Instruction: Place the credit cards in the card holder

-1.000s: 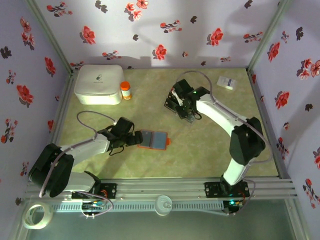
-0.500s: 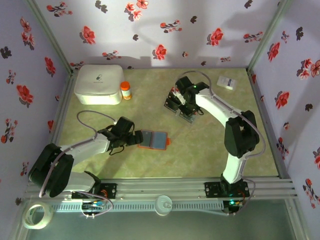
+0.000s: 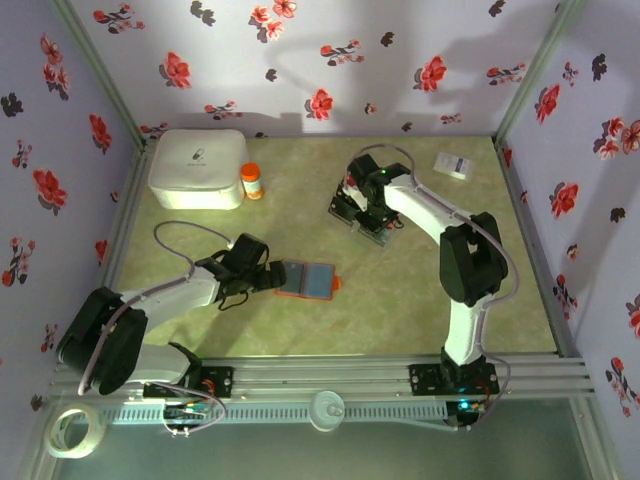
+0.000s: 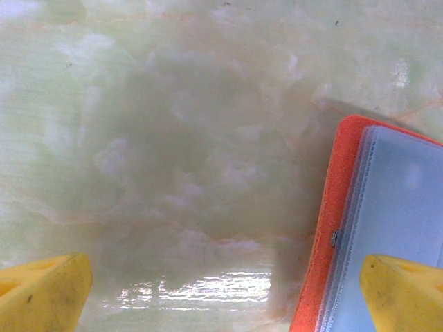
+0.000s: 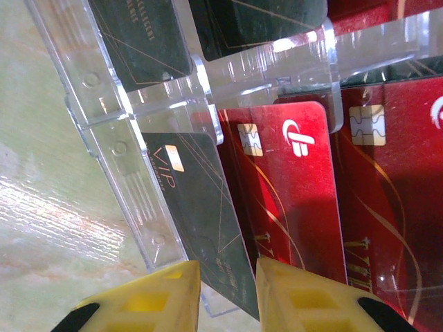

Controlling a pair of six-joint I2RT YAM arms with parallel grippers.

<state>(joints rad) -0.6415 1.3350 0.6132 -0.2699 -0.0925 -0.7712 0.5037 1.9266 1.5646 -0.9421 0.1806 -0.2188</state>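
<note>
Right gripper (image 5: 223,294) fingers (image 5: 142,301) part open, straddling a black VIP card (image 5: 201,228) beside red credit cards (image 5: 294,200) in a clear tray (image 5: 118,149). Left gripper (image 4: 221,294) fingers spread wide over desk (image 4: 180,138), one overlapping the open card holder (image 4: 384,221).

White case (image 3: 197,168), orange bottle (image 3: 252,181) beside.

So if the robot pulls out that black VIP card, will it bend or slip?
The black VIP card looks thin, flat and straight-edged, so it probably stays fairly stiff and feels light. Its glossy face could slip between the yellow fingers. It stands in a clear plastic tray, which may drag along.
</note>
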